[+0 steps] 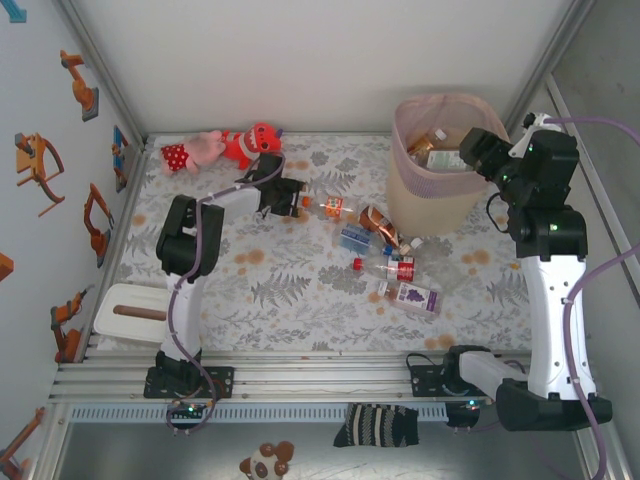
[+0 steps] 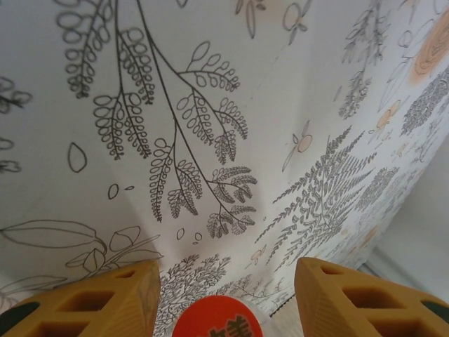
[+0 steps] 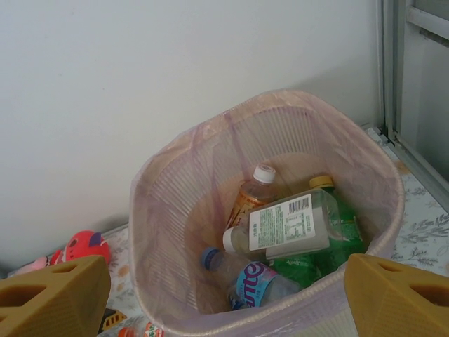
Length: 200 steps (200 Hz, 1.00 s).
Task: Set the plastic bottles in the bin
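A clear bottle with an orange-red label (image 1: 329,207) lies on the leaf-patterned cloth. My left gripper (image 1: 292,199) is at its cap end. In the left wrist view the bottle's red end (image 2: 217,319) sits between my yellow fingers (image 2: 98,302), with a gap on each side, so the left gripper (image 2: 226,268) is open. Several more bottles lie loose right of it: blue (image 1: 355,237), copper (image 1: 378,224), red (image 1: 396,268) and purple (image 1: 416,296). My right gripper (image 1: 470,150) hangs open and empty over the pink-rimmed bin (image 1: 437,190). Inside the bin (image 3: 151,182) lie several bottles (image 3: 287,228), under the right gripper (image 3: 226,284).
Red and pink plush toys (image 1: 225,148) lie at the back left of the table. A white box (image 1: 130,312) stands at the near left edge. A striped sock (image 1: 378,425) and a small plush (image 1: 268,462) lie below the rail in front. Walls close in left, back and right.
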{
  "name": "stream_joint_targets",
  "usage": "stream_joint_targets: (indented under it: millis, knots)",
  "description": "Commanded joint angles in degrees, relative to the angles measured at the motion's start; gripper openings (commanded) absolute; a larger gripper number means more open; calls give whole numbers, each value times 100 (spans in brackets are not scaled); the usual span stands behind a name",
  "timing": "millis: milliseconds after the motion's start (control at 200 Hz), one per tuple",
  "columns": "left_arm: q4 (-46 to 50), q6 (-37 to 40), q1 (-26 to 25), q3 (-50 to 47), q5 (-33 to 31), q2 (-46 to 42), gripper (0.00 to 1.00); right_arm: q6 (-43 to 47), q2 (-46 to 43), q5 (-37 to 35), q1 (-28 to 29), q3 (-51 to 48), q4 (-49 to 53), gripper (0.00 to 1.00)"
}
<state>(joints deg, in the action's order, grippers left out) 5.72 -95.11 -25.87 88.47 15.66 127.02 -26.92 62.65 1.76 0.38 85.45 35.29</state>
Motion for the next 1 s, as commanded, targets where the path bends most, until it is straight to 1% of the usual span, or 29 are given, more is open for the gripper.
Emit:
stream_joint_targets:
  millis: [0,310,546,806,996]
  knots:
    - [-99,-289,-34,179,106,163,51,141,-122,-167,-40,-6,13,85]
    - [-73,-309,-83,156,61,144,43,174,-152,-211,-38,-24,35,85]
    - [-146,-325,-122,110,71,86,43,174,-174,-220,-38,-30,57,85]
    - [-205,-293,-104,-85,-72,-99,32,175,-209,-237,-38,-24,83,85]
    - [-285,-147,-10,-341,-225,-440,28,145,-270,-207,-38,15,105,85]
